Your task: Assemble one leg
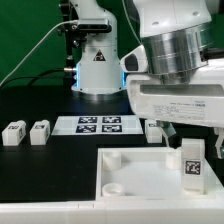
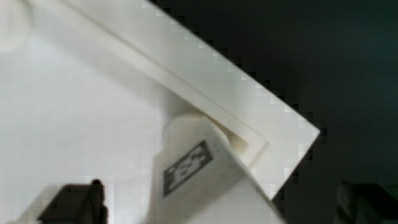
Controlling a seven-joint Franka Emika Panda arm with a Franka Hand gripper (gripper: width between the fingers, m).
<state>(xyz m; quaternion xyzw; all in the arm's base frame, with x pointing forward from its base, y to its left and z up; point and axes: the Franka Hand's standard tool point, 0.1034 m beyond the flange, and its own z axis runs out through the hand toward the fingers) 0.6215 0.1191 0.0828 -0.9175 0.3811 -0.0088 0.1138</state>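
The exterior view takes in the whole table (image 1: 40, 95), while the wrist view shows only a close patch of the panel (image 1: 140, 172) and the leg (image 1: 193, 165). Both views show the gripper (image 2: 221, 202). Its two dark fingers (image 2: 71, 200) stand wide apart with the leg between them, touching neither, so they hold nothing. In the exterior view the arm's bulky white body hangs just above the leg, with a finger on either side of it. The leg is a small white plastic block with a black-and-white square tag on its face. It stands upright on the panel, near the exterior view's right. In the wrist view it sits close against the panel's raised rim, just beside a corner. The panel is a large, flat, smooth white slab with a low rim and two round sockets (image 1: 115, 187) toward the exterior view's left. Only the exterior view shows the things on the matte black table behind it. The first spare leg (image 1: 14, 133) and the second spare leg (image 1: 40, 131) stand side by side at the exterior view's left. The marker board (image 1: 97, 125) lies flat in the middle, and the third spare leg (image 1: 153, 130) stands just beside the arm's body. The robot's white base (image 1: 97, 62) stands further back.
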